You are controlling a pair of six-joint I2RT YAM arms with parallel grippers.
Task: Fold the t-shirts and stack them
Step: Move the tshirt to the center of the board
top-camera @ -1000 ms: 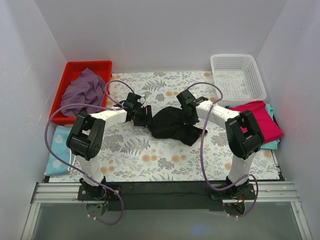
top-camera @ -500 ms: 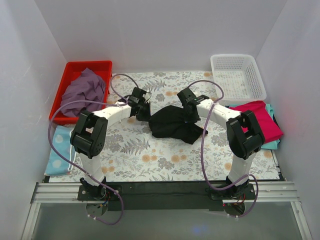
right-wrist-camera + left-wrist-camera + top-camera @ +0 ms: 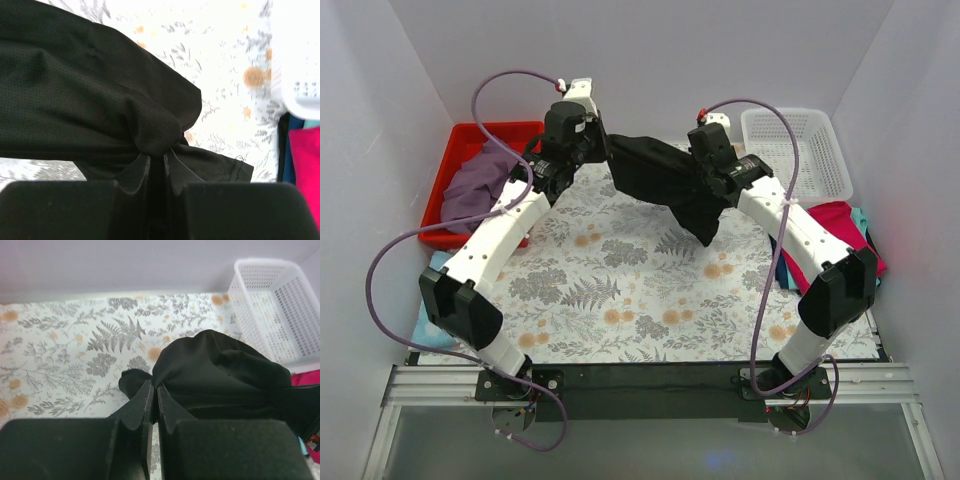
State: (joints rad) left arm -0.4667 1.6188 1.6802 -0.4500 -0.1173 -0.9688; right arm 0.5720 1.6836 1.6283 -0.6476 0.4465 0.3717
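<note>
A black t-shirt (image 3: 665,182) hangs in the air above the far middle of the floral table, stretched between both arms. My left gripper (image 3: 604,150) is shut on its left edge; in the left wrist view the cloth (image 3: 225,375) bunches at the tips (image 3: 154,388). My right gripper (image 3: 708,178) is shut on a gathered fold of the same black t-shirt (image 3: 85,100), pinched at the tips (image 3: 159,156). A dusty purple t-shirt (image 3: 480,185) lies in the red bin (image 3: 480,133) at the left. Magenta-pink (image 3: 845,235) and teal (image 3: 861,218) t-shirts lie stacked at the right edge.
A white perforated basket (image 3: 798,150) stands at the back right. A light blue dotted cloth (image 3: 433,290) lies at the left edge of the floral table cover (image 3: 620,290). White walls close in the back and both sides.
The left gripper closed on the black t-shirt's edge. Both arms then rose and moved toward the back, lifting the shirt off the table so it hangs between them.
</note>
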